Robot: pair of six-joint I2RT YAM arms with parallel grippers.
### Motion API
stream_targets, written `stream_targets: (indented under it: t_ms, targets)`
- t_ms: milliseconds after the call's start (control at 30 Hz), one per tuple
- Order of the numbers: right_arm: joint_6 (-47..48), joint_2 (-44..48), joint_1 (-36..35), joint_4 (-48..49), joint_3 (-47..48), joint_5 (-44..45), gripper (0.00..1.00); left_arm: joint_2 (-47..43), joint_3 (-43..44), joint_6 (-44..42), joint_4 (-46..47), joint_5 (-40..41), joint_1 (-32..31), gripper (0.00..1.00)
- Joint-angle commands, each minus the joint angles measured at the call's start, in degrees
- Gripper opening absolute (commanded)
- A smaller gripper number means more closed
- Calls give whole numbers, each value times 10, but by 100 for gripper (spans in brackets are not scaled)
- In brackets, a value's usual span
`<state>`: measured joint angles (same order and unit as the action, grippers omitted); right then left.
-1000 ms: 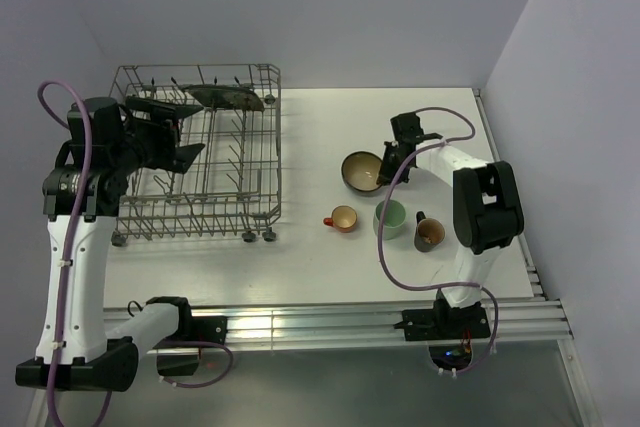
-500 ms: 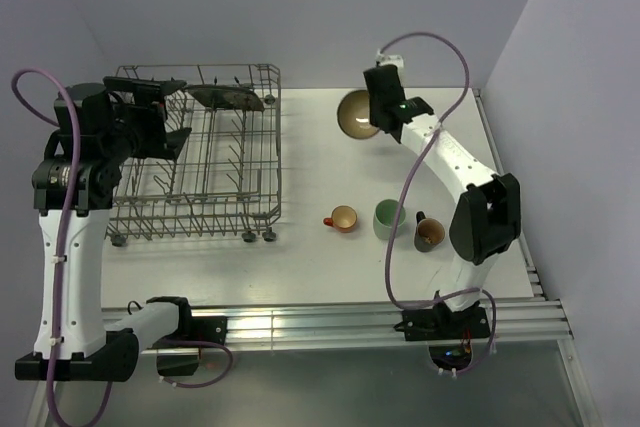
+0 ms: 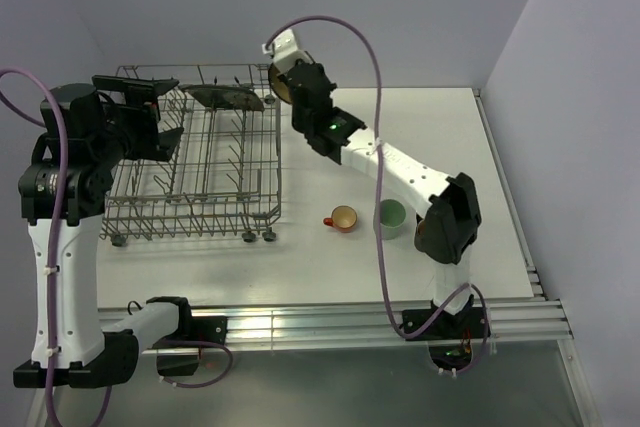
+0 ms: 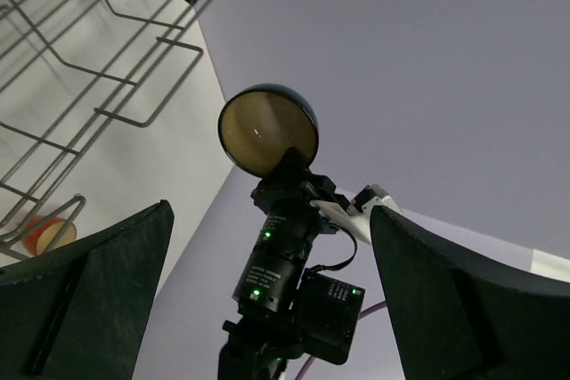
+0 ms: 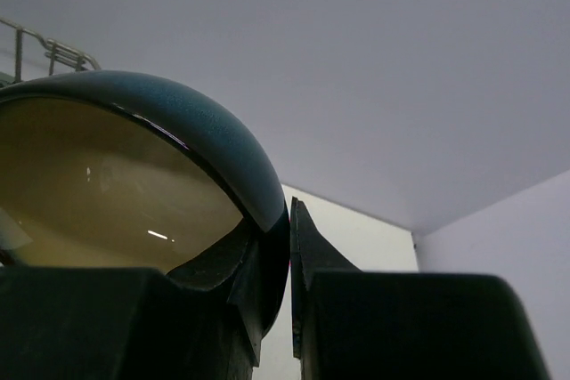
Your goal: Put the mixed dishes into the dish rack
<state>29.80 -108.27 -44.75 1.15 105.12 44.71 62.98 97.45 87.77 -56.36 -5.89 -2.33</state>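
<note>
My right gripper [image 3: 294, 88] is shut on the rim of the blue bowl [image 3: 277, 82], which it holds in the air at the back right corner of the dish rack [image 3: 200, 162]. In the right wrist view the bowl [image 5: 134, 166] fills the left side, its rim pinched between the fingers of the right gripper [image 5: 289, 295]. The dark plate [image 3: 226, 97] stands in the rack's back row. My left gripper [image 3: 158, 113] hangs open over the rack's left side with nothing in it. From the left wrist the bowl's tan inside [image 4: 267, 129] faces me.
An orange-red cup [image 3: 342, 217] and a pale green mug [image 3: 391, 214] stand on the white table [image 3: 330, 262] right of the rack. The right arm [image 3: 400, 172] spans the table above them. Walls close in behind and on the right.
The right arm lifted the bowl off the table and swung it left to the rack's back right corner. The left gripper opened wider and drew back to the left.
</note>
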Motion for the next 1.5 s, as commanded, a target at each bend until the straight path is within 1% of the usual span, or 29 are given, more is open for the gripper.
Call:
stream_targets:
  t_ms: [0, 33, 100, 133, 200, 300, 367, 400, 467, 600, 733, 867, 933, 1100, 1467]
  targets:
    - [128, -32, -33, 189, 40, 39, 0, 1, 48, -5, -58, 46, 1, 99]
    - [161, -47, -47, 218, 46, 39, 0, 17, 80, -6, -80, 54, 1, 99]
    - [190, -54, -60, 239, 45, 27, 0, 34, 111, -13, -131, 56, 1, 99]
    - [198, -53, -64, 261, 33, 19, 0, 41, 128, -14, -140, 55, 1, 99]
    - [208, -51, -75, 271, 25, -7, 0, 45, 129, -8, -152, 56, 1, 99]
    - [209, -51, -82, 274, 15, -41, 0, 29, 98, 0, -140, 55, 1, 99]
    - [197, -51, -86, 258, 19, -61, 0, 18, 87, 3, -141, 55, 1, 99]
    - [181, -51, -88, 244, 24, -85, 0, 16, 84, 2, -145, 59, 1, 99]
    - [170, -55, -93, 218, 39, -103, 0, 14, 85, 0, -156, 79, 1, 99]
    - [145, -88, -102, 154, 90, -139, 0, 13, 94, -1, -163, 89, 1, 99]
    - [128, -94, -100, 126, 109, -201, 0, 4, 89, 6, -158, 85, 1, 99]
    - [127, -117, -98, 98, 140, -229, 0, -8, 72, 15, -152, 83, 1, 99]
    - [112, -130, -97, 91, 154, -237, 0, -9, 70, 18, -151, 82, 1, 99]
    - [119, -168, -97, 81, 187, -251, 0, -9, 75, 18, -152, 83, 1, 99]
    - [113, -219, -92, 102, 222, -244, 0, -16, 71, 25, -149, 82, 1, 99]
